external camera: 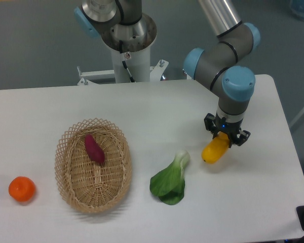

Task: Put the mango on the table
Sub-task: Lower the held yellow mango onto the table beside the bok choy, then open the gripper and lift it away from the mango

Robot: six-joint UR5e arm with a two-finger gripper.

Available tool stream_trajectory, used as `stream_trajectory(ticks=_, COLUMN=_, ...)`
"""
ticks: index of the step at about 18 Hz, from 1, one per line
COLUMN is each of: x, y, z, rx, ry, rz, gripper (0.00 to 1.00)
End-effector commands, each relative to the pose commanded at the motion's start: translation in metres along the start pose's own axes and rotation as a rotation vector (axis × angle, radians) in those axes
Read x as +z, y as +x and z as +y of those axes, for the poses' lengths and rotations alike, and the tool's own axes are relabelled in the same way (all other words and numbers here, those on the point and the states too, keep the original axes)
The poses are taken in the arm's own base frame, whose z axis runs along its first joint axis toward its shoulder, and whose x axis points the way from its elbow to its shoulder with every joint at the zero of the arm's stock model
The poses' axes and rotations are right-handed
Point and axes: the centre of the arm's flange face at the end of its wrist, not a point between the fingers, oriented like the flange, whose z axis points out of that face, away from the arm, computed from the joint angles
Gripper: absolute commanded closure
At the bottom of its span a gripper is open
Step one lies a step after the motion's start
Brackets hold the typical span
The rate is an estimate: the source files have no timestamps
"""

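Gripper [226, 137] clamped on the upper end of the mango [215, 150], so the fruit hangs tilted, lower tip down-left, near the table [142, 109]; contact with the surface impossible to tell. Held by one end, probably to let the free end land first. Just left, a leafy green vegetable [170, 179]; further left, a wicker basket [71, 167]. Wrist pointing straight down, forearm climbing up out of view.
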Motion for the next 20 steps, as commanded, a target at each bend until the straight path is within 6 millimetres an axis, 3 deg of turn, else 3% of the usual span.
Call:
stream_trajectory(ticks=5, x=0.006, y=0.003, z=0.0, rx=0.002, ry=-0.001, rz=0.008, gripper=0.53)
stream_trajectory(ticks=6, x=0.007, y=0.003, z=0.0, rx=0.002, ry=-0.001, rz=0.008, gripper=0.49)
stream_trajectory(ticks=7, x=0.006, y=0.002, z=0.0, rx=0.0, ry=-0.001, rz=0.006, gripper=0.4)
stream_trajectory(ticks=8, x=0.007, y=0.003, z=0.0, rx=0.0, ry=-0.001, rz=0.006, gripper=0.16)
stream_trajectory(ticks=9, x=0.006, y=0.002, z=0.0, rx=0.0, ry=0.0, rz=0.0, gripper=0.02)
stream_trajectory(ticks=20, x=-0.036, y=-0.022, z=-0.005, rx=-0.102, ry=0.135, rz=-0.064, gripper=0.0)
